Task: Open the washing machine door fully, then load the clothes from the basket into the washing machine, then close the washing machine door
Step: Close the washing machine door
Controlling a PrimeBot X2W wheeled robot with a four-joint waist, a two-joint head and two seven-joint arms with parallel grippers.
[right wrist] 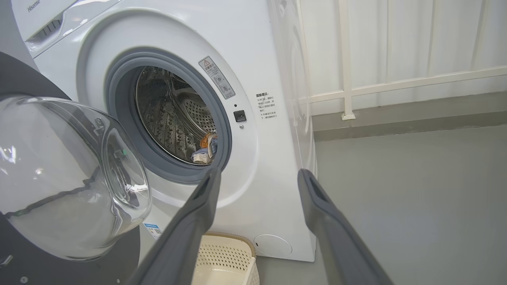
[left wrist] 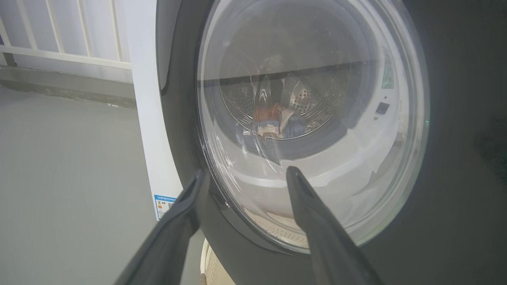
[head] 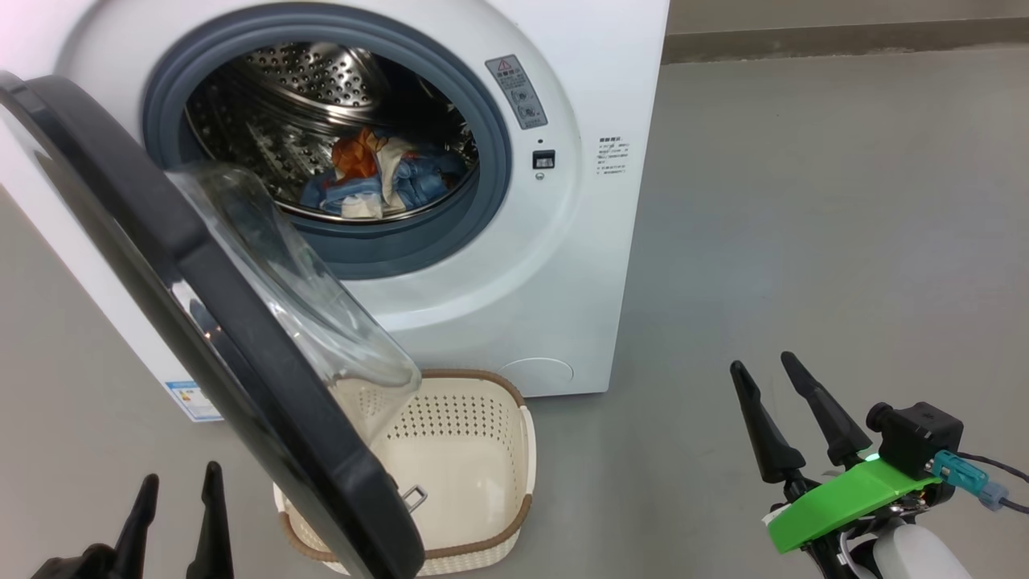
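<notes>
Your left jaws stand released, the two dark fingers [head: 211, 515] spread with nothing between them. They sit at the near left, just beside the outer face of the washing machine door [head: 225, 330], with a strip of floor [head: 804, 201] showing between them in the head view. In the left wrist view those fingers point straight at the door's glass window [left wrist: 317, 118].

Your right jaws are released too, fingers [head: 768, 434] parted and grasping nothing. They hang over the grey floor at the near right, well apart from the washing machine [head: 514, 281] and to the right of the basket [head: 474, 376].

The door is swung out to the left, partly open. Its clear bowl bulges toward the machine, and its lower edge crosses in front of the basket's left side in the head view.

The basket stands on the floor just in front of the machine, below the opening, and its bare cream bottom shows.

The clothes [head: 386, 177] lie in a small heap at the bottom of the steel drum [head: 321, 80], inside the grey-blue gasket [head: 490, 161]: blue fabric with orange and white pieces. You can also see them through the door glass in the left wrist view.

A small blue label [head: 193, 398] sits low on the machine, left of the door.
</notes>
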